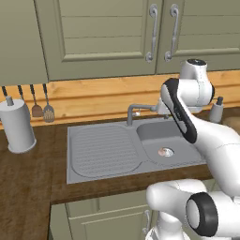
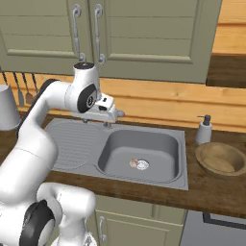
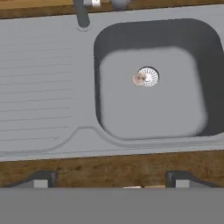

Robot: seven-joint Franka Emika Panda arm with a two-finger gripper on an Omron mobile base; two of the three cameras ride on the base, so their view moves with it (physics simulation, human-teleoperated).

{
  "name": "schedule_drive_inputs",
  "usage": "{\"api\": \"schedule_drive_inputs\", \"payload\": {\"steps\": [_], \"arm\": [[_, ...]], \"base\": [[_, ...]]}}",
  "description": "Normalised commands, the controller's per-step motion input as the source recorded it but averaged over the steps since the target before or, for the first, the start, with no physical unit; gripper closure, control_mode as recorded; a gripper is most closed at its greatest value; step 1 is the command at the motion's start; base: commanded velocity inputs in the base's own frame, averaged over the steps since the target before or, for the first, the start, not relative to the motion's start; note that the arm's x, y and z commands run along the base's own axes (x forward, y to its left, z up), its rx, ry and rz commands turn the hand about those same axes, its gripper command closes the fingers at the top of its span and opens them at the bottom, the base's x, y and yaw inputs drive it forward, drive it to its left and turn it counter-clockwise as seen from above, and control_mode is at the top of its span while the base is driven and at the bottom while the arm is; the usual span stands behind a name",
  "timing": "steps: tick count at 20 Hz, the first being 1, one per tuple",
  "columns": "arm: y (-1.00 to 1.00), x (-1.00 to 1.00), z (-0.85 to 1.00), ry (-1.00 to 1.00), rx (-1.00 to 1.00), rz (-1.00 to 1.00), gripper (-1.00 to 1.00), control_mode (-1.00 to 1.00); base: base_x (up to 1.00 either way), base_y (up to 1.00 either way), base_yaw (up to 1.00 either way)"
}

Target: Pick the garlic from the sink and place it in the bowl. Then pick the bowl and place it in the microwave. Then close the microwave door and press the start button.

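The pincer point(image 3: 111, 178) is standing spread wide, its two dark fingertips point(image 3: 40, 178) far apart at the bottom of the hand view, holding nothing and touching nothing. It is hovering high above the sink point(image 3: 52, 87). In the right base view the hand is hanging in front of the faucet, hiding most of it, and the fingers themselves are hard to make out there. In the left base view the forearm is covering the right part of the basin. The garlic point(image 3: 139, 78) is lying on the basin floor, touching the left edge of the drain point(image 3: 149, 76), well below and ahead of the pincer. The bowl point(image 2: 221, 159) is sitting on the bench right of the sink, near a soap dispenser point(image 2: 204, 130).
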Motion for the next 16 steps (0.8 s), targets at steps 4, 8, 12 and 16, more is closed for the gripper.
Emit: {"api": "schedule_drive_inputs", "payload": {"steps": [4,8,12,16], "arm": [[-1.0,0.26,-0.69,0.28,0.21,-0.23,-1.0,-1.0],[-1.0,0.2,-0.61,0.26,0.27,-0.21,-1.0,-1.0],[-0.68,0.35,-0.55,0.19,0.21,-0.18,-1.0,-1.0],[-0.41,0.55,-0.63,0.17,0.09,-0.16,-1.0,-1.0]], "base": [[0.0,0.0,0.0],[0.0,0.0,0.0],[0.0,0.0,0.0],[0.0,0.0,0.0]]}}
